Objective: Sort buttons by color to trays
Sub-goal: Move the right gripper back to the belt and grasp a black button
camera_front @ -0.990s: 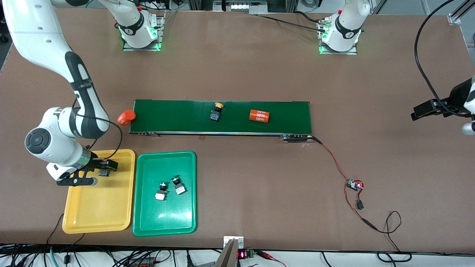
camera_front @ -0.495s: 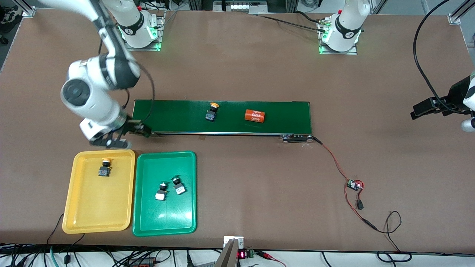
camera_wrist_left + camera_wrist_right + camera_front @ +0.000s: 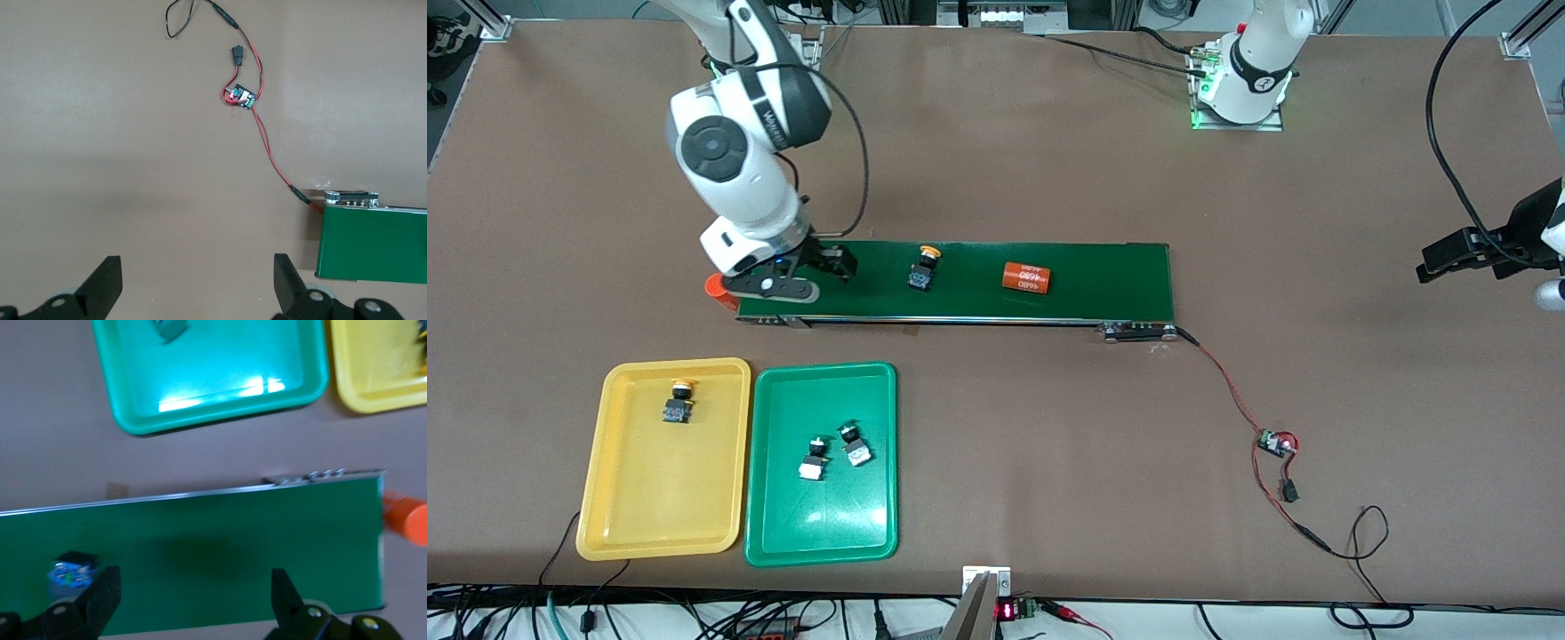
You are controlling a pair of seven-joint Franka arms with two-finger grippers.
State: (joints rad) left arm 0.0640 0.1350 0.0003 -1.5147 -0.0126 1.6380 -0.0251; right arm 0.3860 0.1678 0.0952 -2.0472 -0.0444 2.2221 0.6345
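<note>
Jaws wide apart and empty, the right gripper [image 3: 805,277] hangs over the conveyor belt [image 3: 960,281] at the right arm's end, where an orange cylinder [image 3: 715,286] lies on the tabletop [image 3: 996,160] just off the belt. On the belt ride a yellow-capped button [image 3: 925,268] and, toward the left arm's end, a printed orange cylinder [image 3: 1025,277]. The left gripper [image 3: 198,283], jaws equally wide and empty, waits over bare tabletop near the belt's other end, with a small circuit board [image 3: 1275,444] on red wires nearby. Nearer the camera, the yellow tray [image 3: 614,524] holds one yellow button [image 3: 679,402]; the green tray [image 3: 836,533] beside it holds two buttons [image 3: 834,451].
</note>
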